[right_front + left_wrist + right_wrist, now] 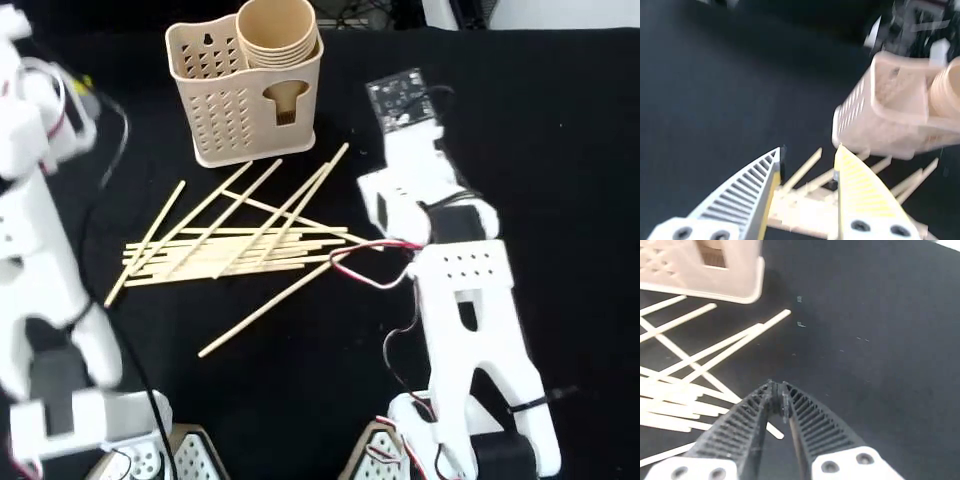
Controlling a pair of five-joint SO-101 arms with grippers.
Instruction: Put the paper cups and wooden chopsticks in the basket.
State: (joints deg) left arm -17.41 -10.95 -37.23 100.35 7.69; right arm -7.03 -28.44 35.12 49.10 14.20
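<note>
Basket (235, 120) is found upright at the far centre of the black counter (560, 150); it is divided into two compartments. Paper cups (277, 30) are nested in one stack in the right compartment, rims raised above the basket wall. Wooden chopsticks (220, 250) are scattered on the counter just near of the basket. Most are bundled roughly left to right. Several are crossed over the bundle diagonally, their far ends brought close to the basket's foot. One is laid apart at a slant, nearer than the bundle.

Left arm (35, 250) is placed along the left edge of the counter. In the left wrist view the left gripper (809, 150) is seen with its fingers (745, 192) spread well apart. Chopsticks are seen on the counter through the gap, and the basket with the cups is seen beyond, off to one side.

Right arm (465, 300) is stretched from the near right toward the centre, to the right of the chopstick bundle; red and black wires (370, 265) are looped beside it. In the right wrist view the right gripper (776, 390) is seen with its fingers pressed together tip to tip, held over the right ends of the chopsticks. Whether a stick is touched cannot be told. A corner of the basket is seen farther off.
</note>
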